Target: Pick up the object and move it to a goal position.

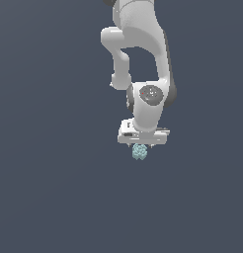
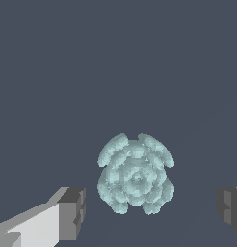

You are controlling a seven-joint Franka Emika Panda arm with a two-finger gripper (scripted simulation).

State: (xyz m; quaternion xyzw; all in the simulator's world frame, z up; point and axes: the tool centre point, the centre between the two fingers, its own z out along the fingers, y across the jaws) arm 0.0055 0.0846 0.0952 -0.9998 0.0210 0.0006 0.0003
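Note:
The object (image 1: 139, 152) is a small pale teal-blue bumpy lump. In the exterior view it shows just below the white gripper (image 1: 142, 145), partly covered by the hand. In the wrist view the object (image 2: 135, 174) lies between the two dark fingertips (image 2: 72, 212), with a gap on each side. The gripper (image 2: 151, 210) is open and does not touch the object. The fingertips show just below the hand in the exterior view.
The white Franka arm (image 1: 143, 59) reaches down from the top of the exterior view. A plain dark grey-blue surface (image 1: 54, 188) fills the scene. No other objects show.

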